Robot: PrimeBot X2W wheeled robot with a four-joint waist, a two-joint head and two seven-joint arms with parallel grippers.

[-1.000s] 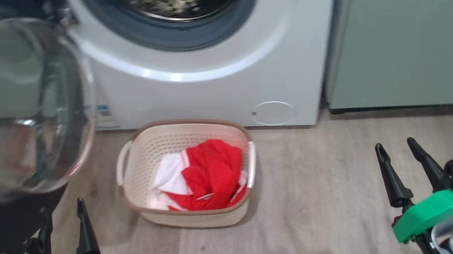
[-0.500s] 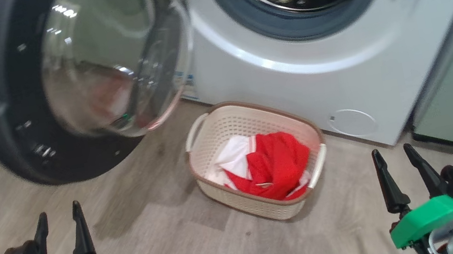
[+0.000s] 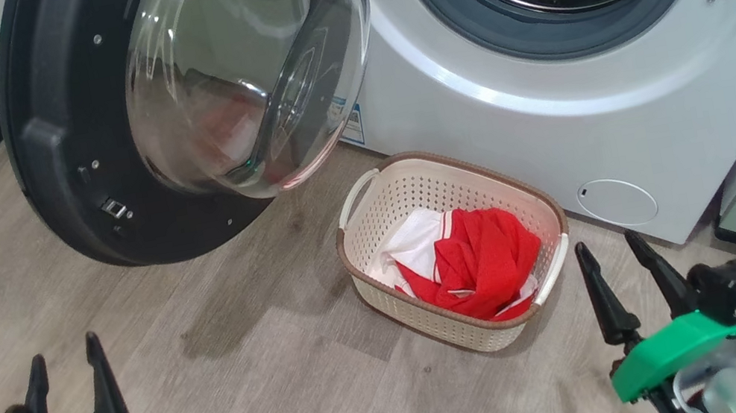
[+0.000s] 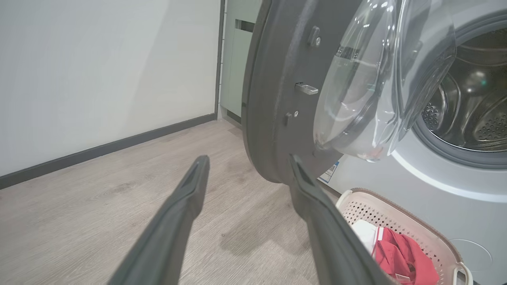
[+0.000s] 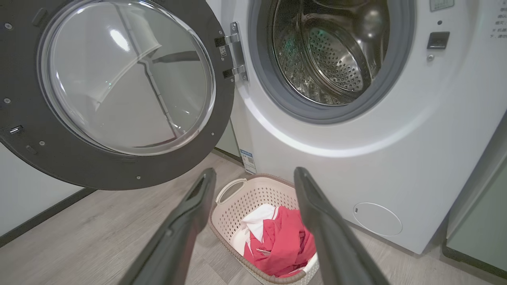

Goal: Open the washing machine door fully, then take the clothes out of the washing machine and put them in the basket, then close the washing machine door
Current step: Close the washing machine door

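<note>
Wooden floor [image 3: 254, 378], basket [image 3: 382, 287] lengthwise along washing machine [image 3: 474, 120] front; left tool [image 3: 62, 350] and right tool [image 3: 605, 240] spread, empty.

Lighting was bright and even, from above. Glare streaked the door [image 3: 192, 109] window and banded the washing machine [image 3: 548, 110] front. Soft shadow lay on the floor [image 3: 238, 328] under the door. Head view was sharp; wrist views bowed at edges, near fingers [image 4: 174, 225] soft.
</note>
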